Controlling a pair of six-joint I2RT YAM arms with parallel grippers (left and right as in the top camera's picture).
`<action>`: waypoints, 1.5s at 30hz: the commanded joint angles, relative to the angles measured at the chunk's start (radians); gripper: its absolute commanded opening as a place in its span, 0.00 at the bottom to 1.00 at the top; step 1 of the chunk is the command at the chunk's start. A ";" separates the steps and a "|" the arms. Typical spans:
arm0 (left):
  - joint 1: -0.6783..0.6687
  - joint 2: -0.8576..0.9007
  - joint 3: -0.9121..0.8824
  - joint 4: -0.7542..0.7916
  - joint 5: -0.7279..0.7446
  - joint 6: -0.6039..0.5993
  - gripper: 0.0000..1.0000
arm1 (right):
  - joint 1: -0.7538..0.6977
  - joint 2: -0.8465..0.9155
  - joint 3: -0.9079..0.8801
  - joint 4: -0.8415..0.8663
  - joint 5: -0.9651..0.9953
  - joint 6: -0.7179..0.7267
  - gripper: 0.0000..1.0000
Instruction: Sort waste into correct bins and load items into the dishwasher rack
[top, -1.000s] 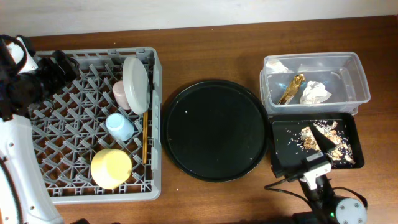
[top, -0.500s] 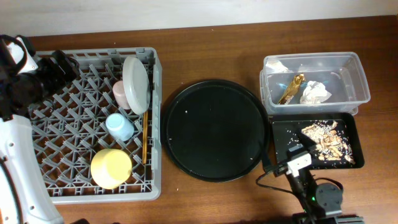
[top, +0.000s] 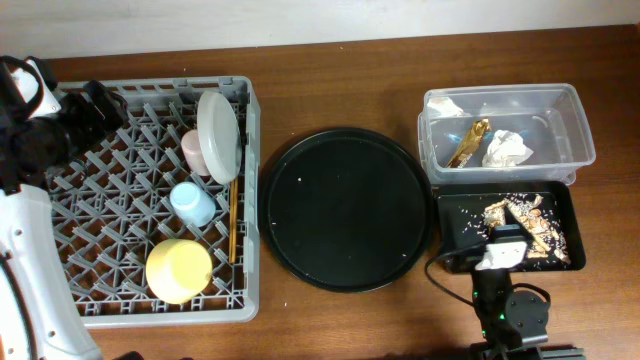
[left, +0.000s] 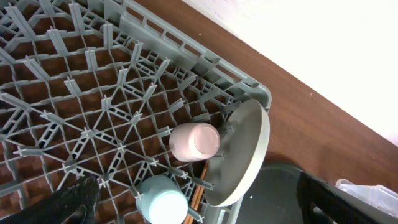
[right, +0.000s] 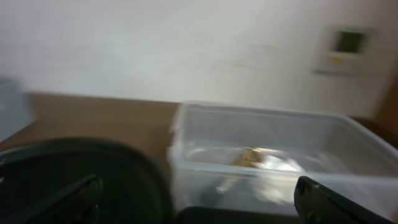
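Chopsticks (top: 232, 225) lie in the rack (top: 150, 312) running near-to-far, far ends hidden behind the plate (top: 218, 135). Left gripper (left: 205, 205) and right gripper (right: 199, 205) both spread wide, right view blurry.

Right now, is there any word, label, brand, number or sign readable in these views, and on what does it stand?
No text can be read in any view.
Thin gold-and-brown foil wrapper in the clear rectangular plastic tub: any print is too small to read.
Pale wall panel with a dark screen, right wrist view: too blurred to read.
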 joint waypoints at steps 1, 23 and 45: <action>-0.001 -0.008 0.016 0.002 -0.002 0.001 1.00 | 0.005 -0.011 -0.005 -0.007 0.191 0.113 0.99; -0.001 -0.008 0.016 0.002 -0.002 0.001 1.00 | 0.005 -0.011 -0.005 -0.048 0.188 0.113 0.99; -0.240 -0.241 0.010 0.002 -0.003 0.001 1.00 | 0.005 -0.011 -0.005 -0.048 0.188 0.113 0.99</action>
